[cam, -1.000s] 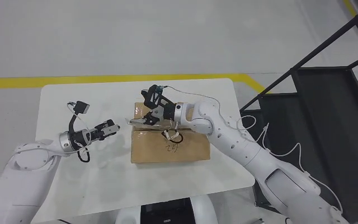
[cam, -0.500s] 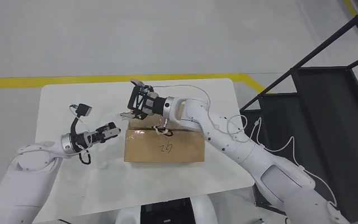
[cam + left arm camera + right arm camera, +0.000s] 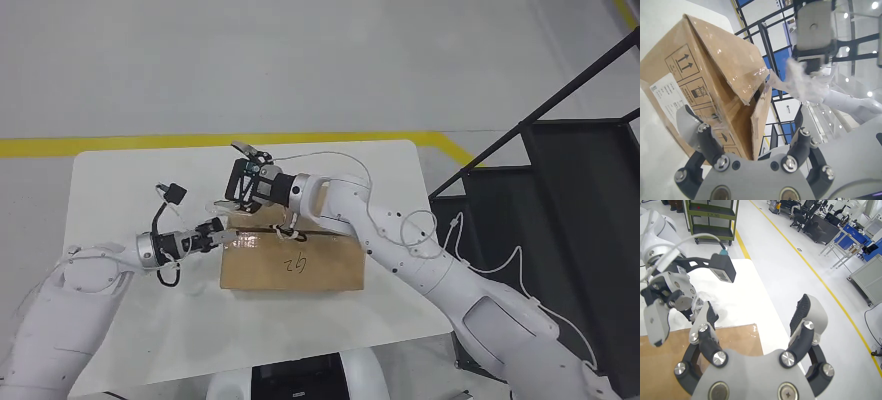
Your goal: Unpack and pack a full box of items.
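A brown cardboard box [image 3: 300,265] lies on the white table [image 3: 120,180], with a flap at its left end torn open [image 3: 745,91]. My left gripper [image 3: 218,237] is low at that end and open, its fingers [image 3: 687,121] on either side of the loose flap edge [image 3: 759,121]. My right gripper [image 3: 230,203] hovers above the box's back left corner, open wide [image 3: 757,306]. A crumpled strip of clear tape [image 3: 800,83] runs from the flap up to one right finger [image 3: 813,65]. The same tape [image 3: 700,300] bunches between the two grippers.
Bare table spreads left of the box and along the front edge. A black stair frame [image 3: 560,180] stands off the table's right side. A yellow floor line [image 3: 100,145] runs behind the table.
My right gripper has moved left from the box top to beyond its back left corner, and the tape came up. The left gripper has closed in on the box's left end. The box shifted slightly left.
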`<state>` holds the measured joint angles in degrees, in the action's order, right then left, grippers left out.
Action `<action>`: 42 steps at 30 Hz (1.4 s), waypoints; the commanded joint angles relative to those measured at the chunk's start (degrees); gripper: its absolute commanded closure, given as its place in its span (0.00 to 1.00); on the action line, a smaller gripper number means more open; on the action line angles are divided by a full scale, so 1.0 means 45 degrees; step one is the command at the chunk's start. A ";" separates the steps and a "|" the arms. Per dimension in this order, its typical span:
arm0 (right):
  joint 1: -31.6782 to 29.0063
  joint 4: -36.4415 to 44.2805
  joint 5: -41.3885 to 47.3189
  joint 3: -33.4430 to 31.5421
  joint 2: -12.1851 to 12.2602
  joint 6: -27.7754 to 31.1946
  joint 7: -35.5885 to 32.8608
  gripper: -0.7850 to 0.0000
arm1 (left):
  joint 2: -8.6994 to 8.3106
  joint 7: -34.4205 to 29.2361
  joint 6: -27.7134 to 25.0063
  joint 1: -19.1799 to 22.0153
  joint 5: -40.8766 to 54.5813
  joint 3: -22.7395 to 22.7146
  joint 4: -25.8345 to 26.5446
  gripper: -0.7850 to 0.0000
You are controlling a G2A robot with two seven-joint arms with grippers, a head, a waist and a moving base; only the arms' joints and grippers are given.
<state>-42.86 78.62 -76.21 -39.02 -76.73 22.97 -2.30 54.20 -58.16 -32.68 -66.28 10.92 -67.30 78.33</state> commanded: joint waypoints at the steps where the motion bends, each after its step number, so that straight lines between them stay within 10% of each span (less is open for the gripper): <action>1: -0.0047 0.0093 -0.0076 -0.0097 0.0004 0.0049 -0.0059 0.00 | 0.0133 0.0182 -0.0050 0.0405 -0.0325 0.0521 -0.0373 0.00; 16: -0.0398 0.0657 -0.0367 -0.0697 -0.0023 0.0461 -0.0531 0.00 | 0.0694 -0.0047 -0.0677 0.1712 0.0033 0.2205 -0.1524 0.00; 24: -0.0663 0.0857 0.1237 -0.1394 0.0048 0.1989 -0.0982 0.00 | 0.0295 0.0202 -0.0844 0.0971 0.0310 0.0783 -0.1482 0.00; 42: -0.3171 0.2875 0.5633 -0.5660 0.1601 0.5683 -0.7932 0.00 | -0.0495 0.0432 -0.0555 -0.1598 0.0997 -0.2294 0.0973 0.00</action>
<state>-56.43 91.02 -50.81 -64.35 -69.70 49.27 -36.34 52.00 -56.23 -35.38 -73.36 15.56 -77.56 82.39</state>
